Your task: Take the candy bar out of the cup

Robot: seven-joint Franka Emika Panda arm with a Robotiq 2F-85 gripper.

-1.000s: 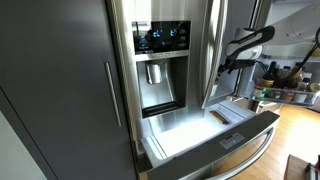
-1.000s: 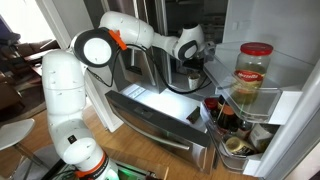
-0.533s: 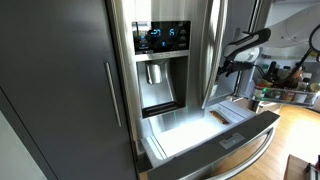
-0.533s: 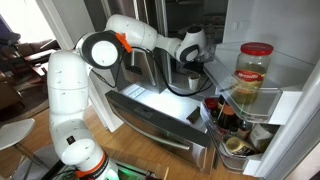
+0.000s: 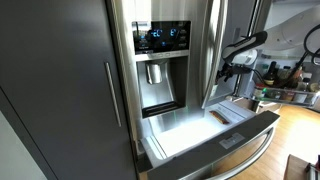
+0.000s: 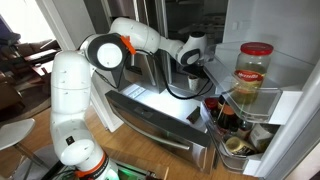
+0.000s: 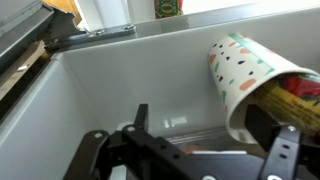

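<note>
One small packet in a dark, colourfully printed wrapper lies on the floor of the pulled-out stainless-steel fridge drawer (image 5: 255, 135), near its far side. The black gripper (image 5: 229, 70) hangs well above it, just beside the edge of the open steel fridge door (image 5: 213, 45). In the wrist view a white paper cup with coloured speckles (image 7: 245, 70) is tilted on its side close to the gripper (image 7: 214, 122). Something yellow and red fills its mouth. The fingers (image 7: 140, 118) stand apart and do not clamp the cup. A red-lidded glass jar (image 6: 254, 72) and dark bottles (image 6: 224, 115) crowd the door shelves nearby.
</note>
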